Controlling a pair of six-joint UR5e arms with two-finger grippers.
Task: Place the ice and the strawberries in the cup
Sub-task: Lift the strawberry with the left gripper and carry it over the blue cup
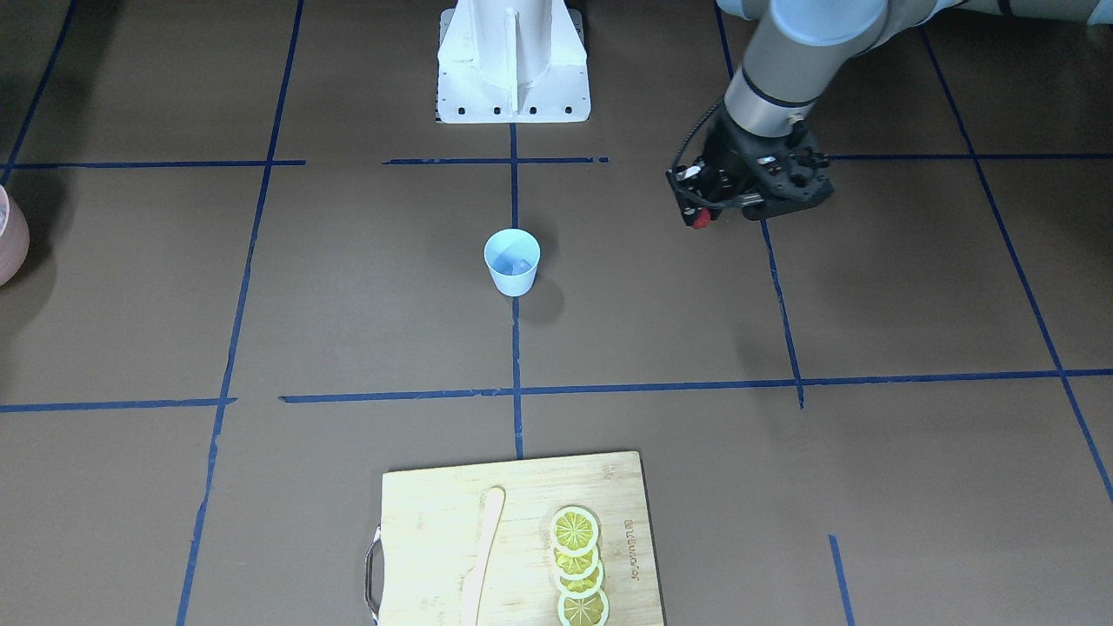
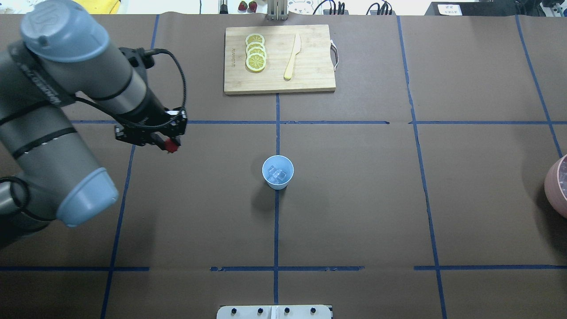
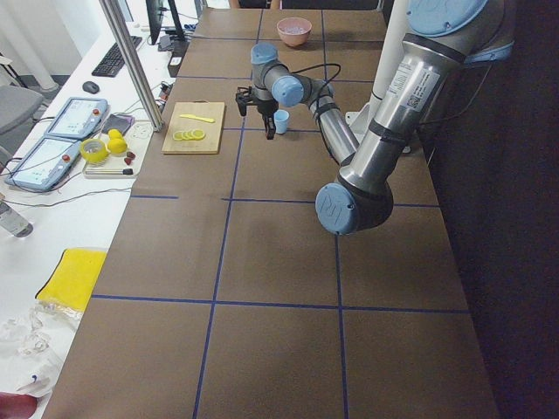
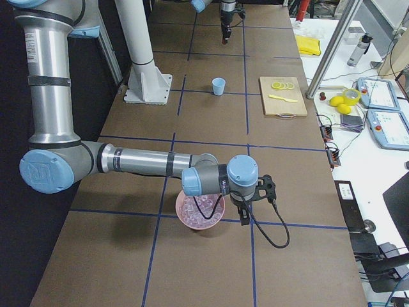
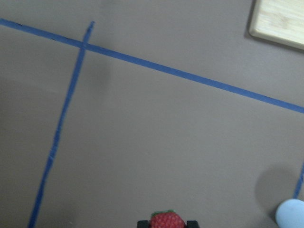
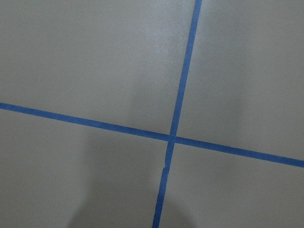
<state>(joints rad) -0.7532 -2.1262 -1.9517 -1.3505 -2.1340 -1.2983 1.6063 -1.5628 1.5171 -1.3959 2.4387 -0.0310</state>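
Note:
The pale blue cup [image 2: 277, 172] stands upright at the table's middle, also seen from the front [image 1: 512, 261]. Clear ice [image 2: 277, 176] lies inside it. My left gripper [image 2: 170, 144] hovers above the table, well to the left of the cup in the overhead view, shut on a small dark-red strawberry [image 2: 171, 145]. The berry shows between the jaws in the left wrist view [image 5: 167, 221], with the cup [image 5: 290, 213] at the lower right. My right gripper [image 4: 243, 214] shows only in the exterior right view, beside the pink bowl [image 4: 201, 211]; it is open.
A wooden cutting board [image 2: 310, 79] lies at the far side with lemon slices [image 2: 256, 52] and a pale knife [image 2: 292, 57]. The pink bowl [image 2: 559, 186] sits at the right edge. The white robot base [image 1: 513, 61] stands at the near side.

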